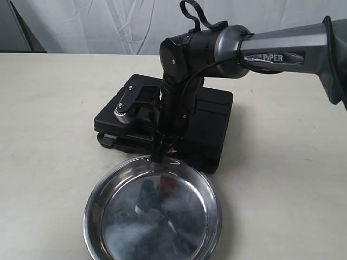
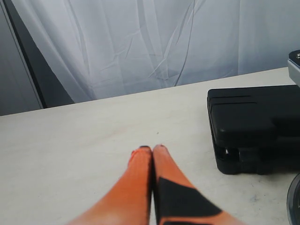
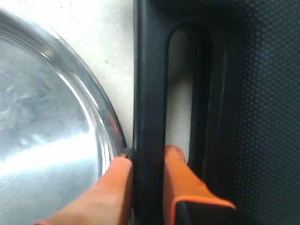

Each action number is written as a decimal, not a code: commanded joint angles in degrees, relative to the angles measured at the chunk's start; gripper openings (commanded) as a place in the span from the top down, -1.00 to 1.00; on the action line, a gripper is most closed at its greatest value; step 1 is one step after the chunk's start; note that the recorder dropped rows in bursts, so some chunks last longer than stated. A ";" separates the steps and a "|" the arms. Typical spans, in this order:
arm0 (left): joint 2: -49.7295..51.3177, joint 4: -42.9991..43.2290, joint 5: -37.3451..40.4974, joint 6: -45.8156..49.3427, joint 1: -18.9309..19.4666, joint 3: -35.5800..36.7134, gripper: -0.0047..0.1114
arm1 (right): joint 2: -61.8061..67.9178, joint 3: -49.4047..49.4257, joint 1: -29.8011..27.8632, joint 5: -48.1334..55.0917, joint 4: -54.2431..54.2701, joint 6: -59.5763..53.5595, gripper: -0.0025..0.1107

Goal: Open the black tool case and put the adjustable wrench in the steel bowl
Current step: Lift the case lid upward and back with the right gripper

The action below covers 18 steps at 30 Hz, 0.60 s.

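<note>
The black tool case [image 1: 209,124] lies flat on the table, its handle side facing the steel bowl [image 1: 157,216]. My right gripper [image 1: 161,151] reaches down at that edge. In the right wrist view it [image 3: 147,159] is shut on the case's handle bar [image 3: 149,70], one orange finger [image 3: 176,168] inside the handle slot and the other against the bowl's rim [image 3: 101,117]. My left gripper [image 2: 152,149] hangs shut and empty over bare table, to one side of the case [image 2: 253,117]. The adjustable wrench is hidden.
The bowl stands right against the case's front edge and holds nothing. White curtains hang behind the table. The right arm [image 1: 282,49] stretches in from the right above the case. Bare tabletop [image 1: 49,108] lies left and right of the case.
</note>
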 commanded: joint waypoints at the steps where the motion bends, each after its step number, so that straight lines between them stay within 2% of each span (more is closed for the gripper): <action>1: 0.20 -0.15 -0.31 0.02 -0.21 -0.12 0.91 | -0.56 -0.34 -0.22 -2.33 0.76 0.31 0.97; 9: 0.20 -0.15 -0.31 0.02 -0.21 -0.12 0.91 | -1.60 -0.34 -0.22 -3.39 -0.29 0.42 0.97; 18: 0.20 -0.15 -0.31 0.02 -0.21 -0.12 0.91 | -9.00 -0.34 -0.22 -6.78 -3.72 1.27 0.97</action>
